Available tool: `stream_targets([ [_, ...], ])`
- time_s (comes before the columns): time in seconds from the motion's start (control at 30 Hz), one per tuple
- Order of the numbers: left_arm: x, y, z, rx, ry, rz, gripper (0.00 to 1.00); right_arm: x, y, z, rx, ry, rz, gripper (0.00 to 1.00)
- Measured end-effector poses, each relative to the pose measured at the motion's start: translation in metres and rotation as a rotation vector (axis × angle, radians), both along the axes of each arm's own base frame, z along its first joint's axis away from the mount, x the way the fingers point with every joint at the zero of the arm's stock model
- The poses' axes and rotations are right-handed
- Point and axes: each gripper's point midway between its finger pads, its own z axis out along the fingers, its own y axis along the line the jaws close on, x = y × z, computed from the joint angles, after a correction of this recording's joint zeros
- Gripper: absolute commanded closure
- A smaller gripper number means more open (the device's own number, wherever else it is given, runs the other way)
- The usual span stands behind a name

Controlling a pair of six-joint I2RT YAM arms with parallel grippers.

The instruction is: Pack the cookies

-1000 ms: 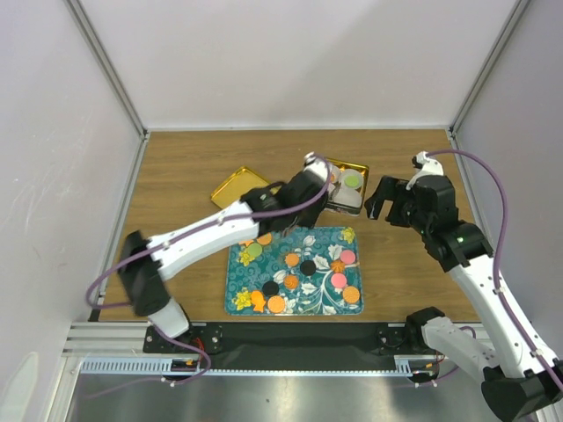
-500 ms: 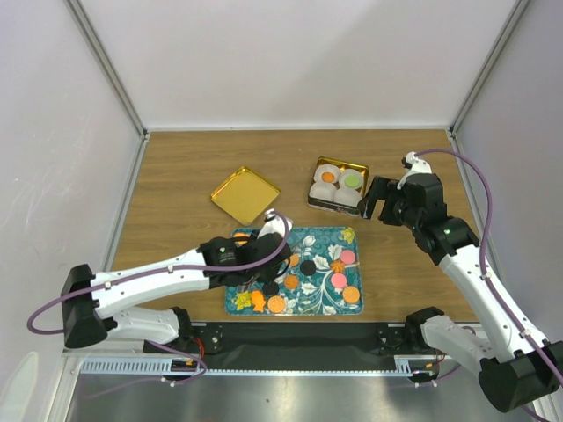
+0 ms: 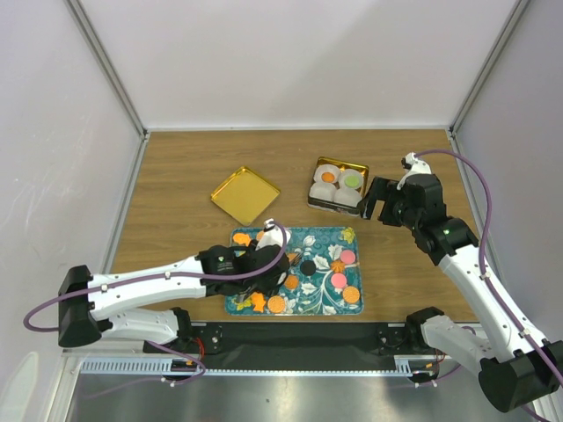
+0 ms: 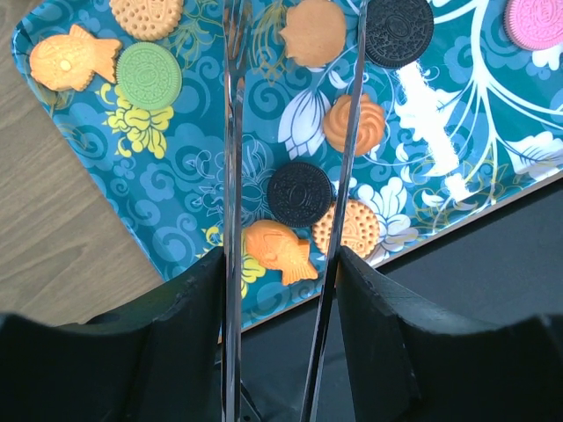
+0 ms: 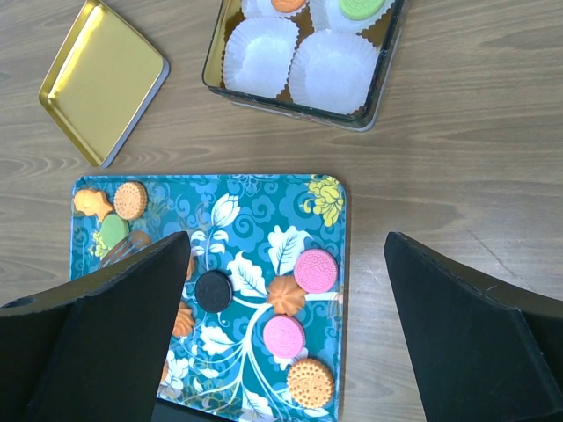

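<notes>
L fingers [image 4: 230, 176] part-open, holding nothing, a black cookie [image 4: 300, 192] showing between them, untouched. R fingers [image 5: 106, 325] wide open & empty above the bench [image 5: 457, 176]. Most cookies [image 5: 316, 270] lie on the teal tray [image 5: 264, 198]; two more sit in the tin [image 3: 362, 167].

Both arms wear white shells over their long links, with black housings at the joints. The left arm [image 3: 149, 286] and the right arm [image 3: 479, 277] each trail a purple cable [image 3: 499, 202] in loose loops. A small green light [image 3: 446, 232] glows on the right arm's black upper section. The left end effector [image 4: 295, 53] has two thin, shiny metal fingers [image 4: 230, 132] set in black blocks. The right end effector [image 5: 288, 242] has broad black wedge-shaped fingers [image 5: 97, 338].
</notes>
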Motion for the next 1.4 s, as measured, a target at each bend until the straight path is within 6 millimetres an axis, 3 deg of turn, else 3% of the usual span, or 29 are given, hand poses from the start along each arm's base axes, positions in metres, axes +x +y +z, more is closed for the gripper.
stream_targets([
  [1.4, -0.009, -0.003, -0.026, 0.058, 0.031, 0.014, 0.49, -0.006, -0.002, -0.013, -0.006, 0.022, -0.001, 0.00],
])
